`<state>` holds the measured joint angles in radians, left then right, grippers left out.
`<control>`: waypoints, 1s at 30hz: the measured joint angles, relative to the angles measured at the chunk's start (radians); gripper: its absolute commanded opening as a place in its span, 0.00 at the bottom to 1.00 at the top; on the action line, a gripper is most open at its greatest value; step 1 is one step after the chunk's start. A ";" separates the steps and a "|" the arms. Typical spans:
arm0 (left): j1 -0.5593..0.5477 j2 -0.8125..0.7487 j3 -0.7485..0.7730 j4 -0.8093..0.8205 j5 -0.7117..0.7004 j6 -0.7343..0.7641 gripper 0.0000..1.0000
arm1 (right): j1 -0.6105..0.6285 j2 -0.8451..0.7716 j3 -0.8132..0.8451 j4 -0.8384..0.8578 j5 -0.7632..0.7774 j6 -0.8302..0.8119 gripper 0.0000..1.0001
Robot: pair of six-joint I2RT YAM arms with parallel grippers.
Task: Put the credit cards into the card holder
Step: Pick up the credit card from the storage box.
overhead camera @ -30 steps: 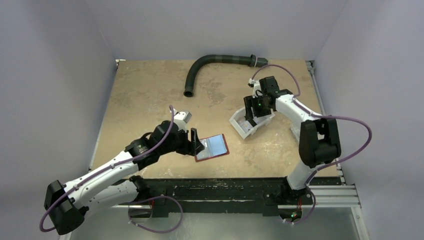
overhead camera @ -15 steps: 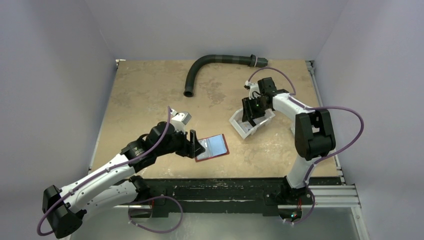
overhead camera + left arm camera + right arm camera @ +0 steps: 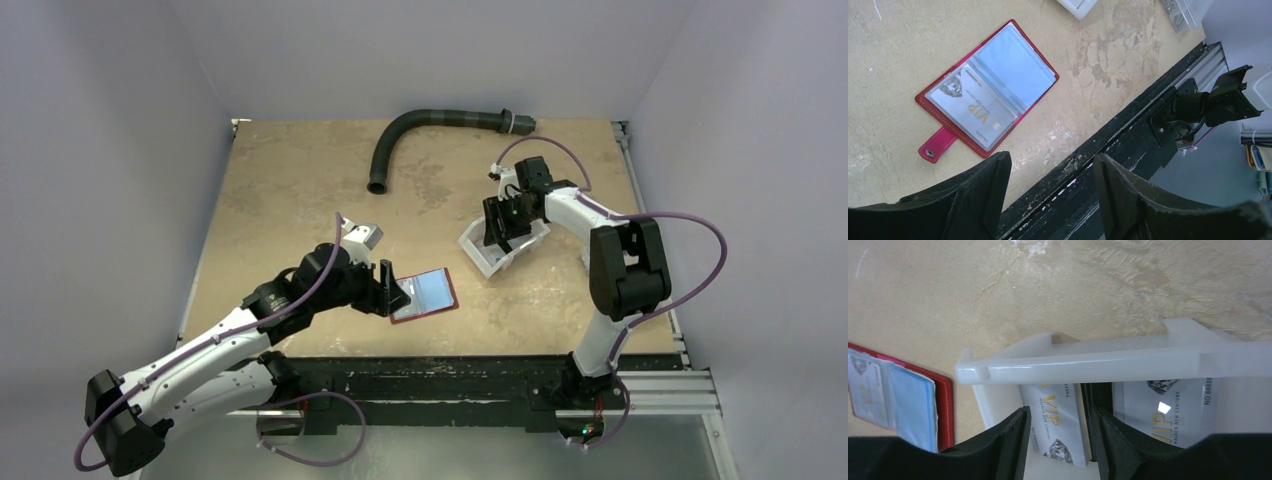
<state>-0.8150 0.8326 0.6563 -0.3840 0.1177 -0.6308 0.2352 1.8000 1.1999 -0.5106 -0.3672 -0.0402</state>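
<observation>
from above we see the red wallet [image 3: 428,292] lying open on the table [image 3: 290,190] near its front edge, the left gripper [image 3: 393,288] just beside its left end, and the right gripper [image 3: 499,234] down in the white bin [image 3: 478,258] further right; a dark hose [image 3: 395,135] curves at the back. in the left wrist view the left gripper [image 3: 1052,182] hangs with its fingers [image 3: 990,187] spread wide and nothing between them, over the table's front edge and a black rail [image 3: 1128,135]; the wallet [image 3: 1013,75] lies flat, one card [image 3: 973,112] tucked in a clear sleeve, its snap tab [image 3: 934,148] sticking out. in the right wrist view the right gripper [image 3: 1060,437] straddles one of two cards [image 3: 1053,422] lying in the bin [image 3: 1088,365]; its fingers [image 3: 1010,442] sit close to the card's long edges, but we cannot tell whether they pinch it, and the wallet [image 3: 903,400] shows at the left edge
</observation>
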 measured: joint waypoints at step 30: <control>0.000 0.001 0.000 -0.001 -0.019 0.000 0.66 | -0.001 -0.010 -0.066 0.002 -0.157 0.007 0.25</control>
<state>-0.8150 0.8337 0.6563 -0.3847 0.0990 -0.6308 0.2344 1.7901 1.1343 -0.5083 -0.5240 -0.0334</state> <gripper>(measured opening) 0.662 0.290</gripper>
